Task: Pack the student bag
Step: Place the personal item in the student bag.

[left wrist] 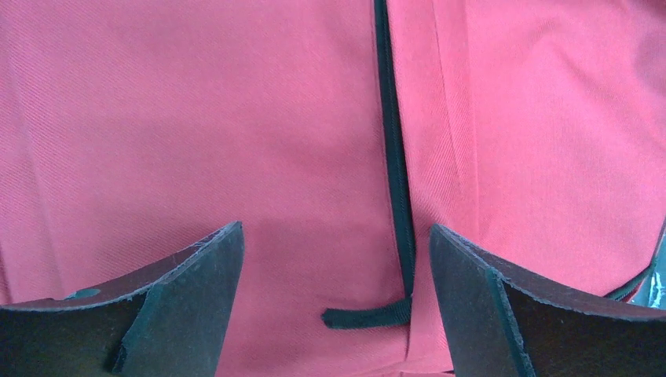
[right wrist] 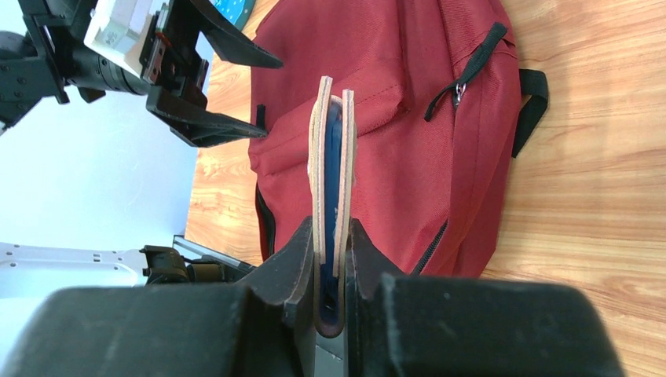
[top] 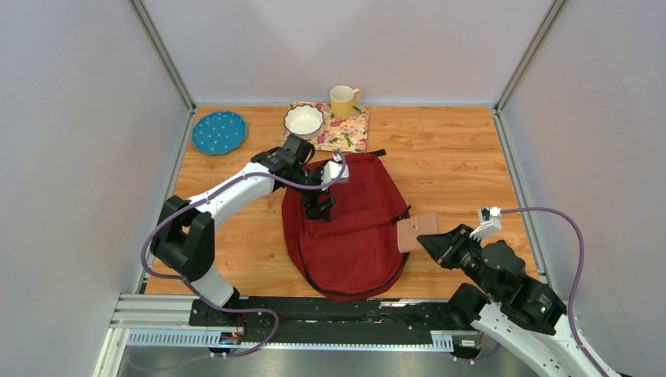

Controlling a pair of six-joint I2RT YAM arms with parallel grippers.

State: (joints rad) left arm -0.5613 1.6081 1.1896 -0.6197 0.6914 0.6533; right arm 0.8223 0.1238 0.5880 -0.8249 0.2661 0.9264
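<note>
1. The student bag [top: 357, 236] lies flat in the middle of the counter [top: 463, 157]. Its narrower end points to the far side and its wide, rounded end sits near the arms' bases.
2. The left gripper [top: 318, 206] hangs over the bag's far-left part with its jaws spread wide and nothing between them. Its wrist view shows only red fabric below, with a black zipper line [left wrist: 393, 157] running down between the two fingers [left wrist: 188, 298].
3. The right gripper [top: 430, 239] is at the bag's right edge, jaws pinching a tan wallet [top: 415, 232]. The wallet is held out toward the bag and overlaps its right side in the top view.
4. In the right wrist view the wallet stands edge-on between the jaws – two tan leaves with a blue layer inside.
5. Behind it the bag shows a black zipper pull [right wrist: 463, 78] and a black strap [right wrist: 532, 110] lying on the wood.
6. At the far edge of the counter, well apart from the bag's near end:
   - a blue plate [top: 219, 132] on the left
   - a floral placemat [top: 349, 135] carrying a white bowl [top: 304, 120] and a yellow mug [top: 342, 101]
</note>
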